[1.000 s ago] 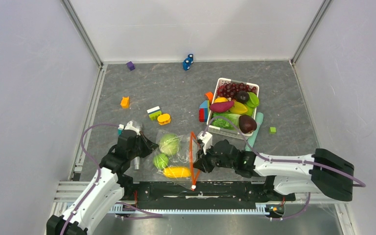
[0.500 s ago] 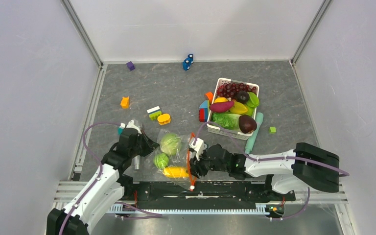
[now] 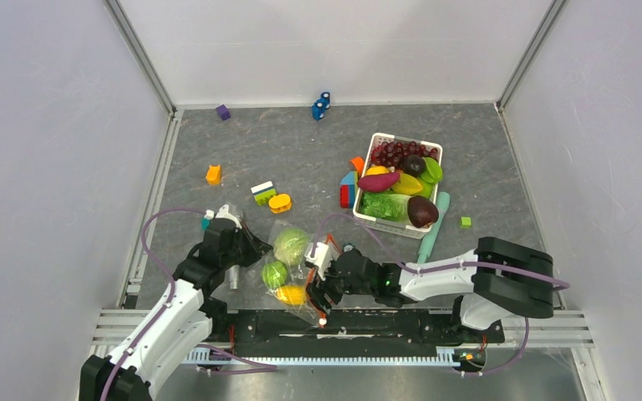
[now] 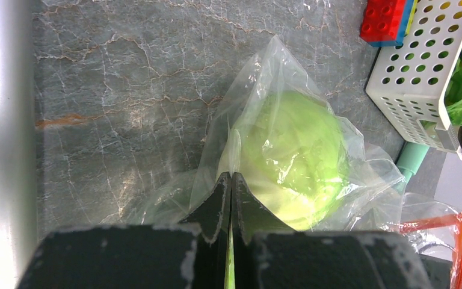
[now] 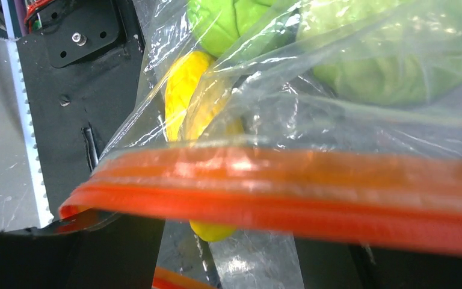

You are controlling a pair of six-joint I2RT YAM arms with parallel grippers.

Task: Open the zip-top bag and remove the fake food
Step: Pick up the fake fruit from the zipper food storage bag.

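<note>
While the left pincer point(image 4: 231, 188) is clamping the zip-top bag point(image 4: 258, 72), the right pincer point(image 3: 316, 282) is gaping open at the bag's orange zipper strip point(image 5: 289, 180).

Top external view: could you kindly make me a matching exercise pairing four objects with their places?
Things:
1. pale green cabbage
2. grape bunch
3. purple block
4. small green block

Places:
A. in the white basket
B. just right of the basket
C. inside the zip-top bag
D. far left, by the back wall

Pairs: 1-C; 2-A; 3-D; 4-B
</note>
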